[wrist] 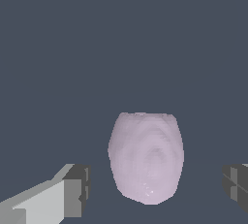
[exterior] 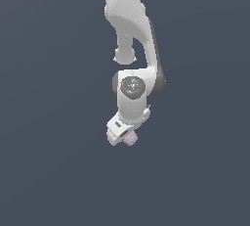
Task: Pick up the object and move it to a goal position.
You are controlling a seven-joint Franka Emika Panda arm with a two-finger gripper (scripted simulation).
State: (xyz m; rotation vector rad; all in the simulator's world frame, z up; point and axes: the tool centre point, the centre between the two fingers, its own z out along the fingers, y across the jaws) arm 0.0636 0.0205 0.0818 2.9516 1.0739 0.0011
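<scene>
The object [wrist: 145, 157] is a pale lilac-pink roundish blob with a bumpy surface, resting on the dark grey floor. In the wrist view it sits between my two fingers, with a clear gap on each side; one dark pad [wrist: 77, 189] and the other [wrist: 236, 185] stand apart from it. My gripper [wrist: 156, 187] is open and straddles the blob without touching it. In the exterior view the object [exterior: 131, 139] peeks out beside the white gripper [exterior: 125, 138], which hangs low at the end of the bent arm and hides part of it.
The white arm [exterior: 132, 29] reaches down from the top middle of the exterior view. A plain dark grey floor [exterior: 49, 171] fills the surroundings; no goal marker shows in either view.
</scene>
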